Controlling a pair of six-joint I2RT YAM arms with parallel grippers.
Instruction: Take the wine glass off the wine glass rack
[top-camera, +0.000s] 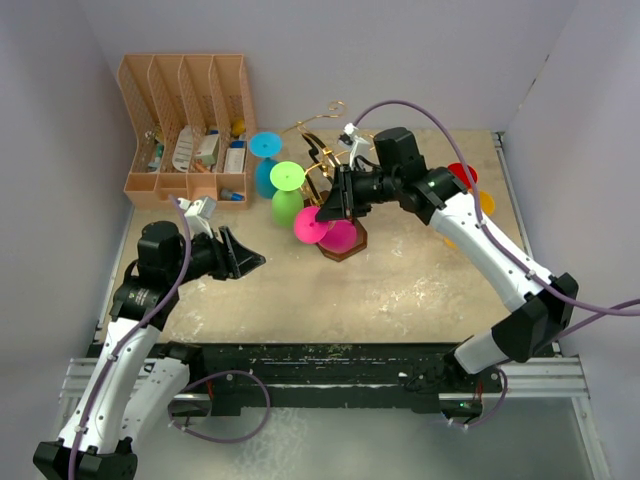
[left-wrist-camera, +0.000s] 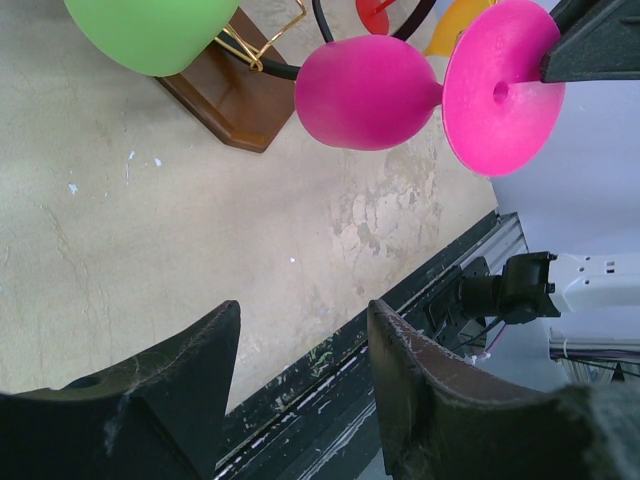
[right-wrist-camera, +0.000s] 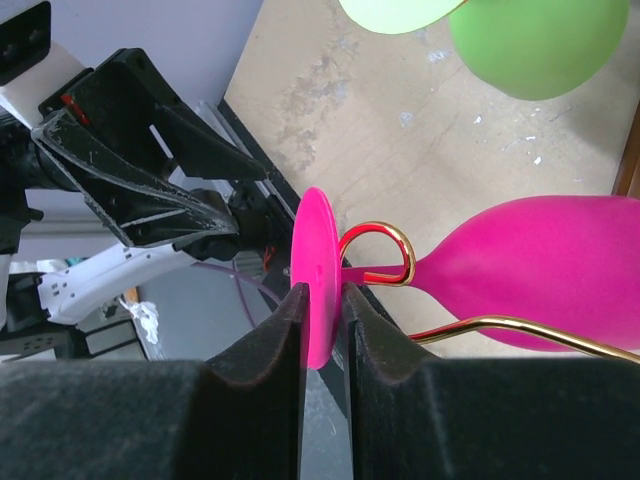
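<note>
The wine glass rack (top-camera: 318, 130) is a gold wire stand on a dark brown wooden base (top-camera: 350, 249) at mid-table. A pink wine glass (top-camera: 338, 236) hangs sideways on it, its stem inside a gold scroll (right-wrist-camera: 403, 250). My right gripper (top-camera: 326, 212) is closing on the edge of the glass's round pink foot (right-wrist-camera: 317, 255), one finger at each face. The pink bowl (right-wrist-camera: 545, 265) lies beyond the scroll. My left gripper (top-camera: 246, 261) is open and empty, well above the table left of the rack, pointing at the pink glass (left-wrist-camera: 365, 90).
A green glass (top-camera: 287, 196) and a cyan glass (top-camera: 266, 158) hang on the rack's left side; a red glass (top-camera: 462, 175) and an orange glass (top-camera: 485, 203) show behind my right arm. A tan slotted organiser (top-camera: 190, 120) stands back left. Walls enclose the table.
</note>
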